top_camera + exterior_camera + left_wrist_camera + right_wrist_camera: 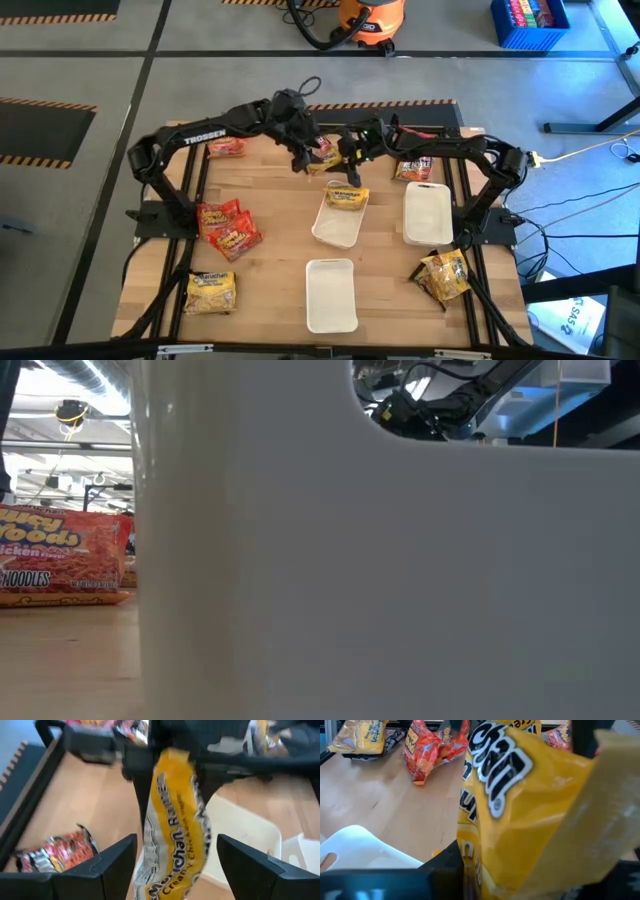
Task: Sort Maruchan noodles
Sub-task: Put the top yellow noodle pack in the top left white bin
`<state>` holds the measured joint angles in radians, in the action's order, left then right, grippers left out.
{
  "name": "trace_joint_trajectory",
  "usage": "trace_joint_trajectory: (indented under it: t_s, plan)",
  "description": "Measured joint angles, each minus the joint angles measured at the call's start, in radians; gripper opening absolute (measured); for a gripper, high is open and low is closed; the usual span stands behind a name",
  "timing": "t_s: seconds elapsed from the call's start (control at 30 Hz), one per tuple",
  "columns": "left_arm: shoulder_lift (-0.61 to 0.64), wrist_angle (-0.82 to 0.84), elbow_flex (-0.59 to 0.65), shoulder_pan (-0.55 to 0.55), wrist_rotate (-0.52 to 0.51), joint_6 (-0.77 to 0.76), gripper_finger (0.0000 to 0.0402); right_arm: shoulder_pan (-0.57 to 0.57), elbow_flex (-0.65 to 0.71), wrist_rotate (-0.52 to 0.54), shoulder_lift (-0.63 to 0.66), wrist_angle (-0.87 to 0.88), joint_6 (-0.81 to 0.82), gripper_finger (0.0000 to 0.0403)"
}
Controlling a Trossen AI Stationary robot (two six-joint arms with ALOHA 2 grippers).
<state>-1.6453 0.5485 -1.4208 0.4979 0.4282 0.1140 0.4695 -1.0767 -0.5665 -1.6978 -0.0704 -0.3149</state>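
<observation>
A yellow Maruchan packet (325,160) (172,830) hangs over the table's far middle, between my two grippers. My right gripper (347,150) (535,870) comes from the right and is shut on it. My left gripper (303,155) (176,840) is open; its fingers stand on either side of the packet's lower half, with a gap on each side. A second yellow packet (347,197) lies on the far end of a tilted white tray (335,228). My right gripper pinches the yellow packet by its upper end (170,759) between its two fingers, coming in slanting down from the table's right. The packet hangs below the fingers, lengthwise and clear of the table, slightly crumpled.
Two more white trays (427,212) (331,293) lie right and near. Red packets (228,225) (227,148) and a yellow one (210,292) lie on the left. A dark packet (415,168) and a yellow one (443,275) lie on the right. A tray wall (350,560) fills the low view.
</observation>
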Motion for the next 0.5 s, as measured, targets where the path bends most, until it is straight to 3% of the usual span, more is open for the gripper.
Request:
trace_joint_trajectory:
  t_s: [0.5]
  plan:
    - [-0.005, 0.086, 0.0, -0.031, -0.045, 0.014, 0.0267, -0.046, -0.048, 0.035, 0.0, 0.019, 0.019, 0.0134]
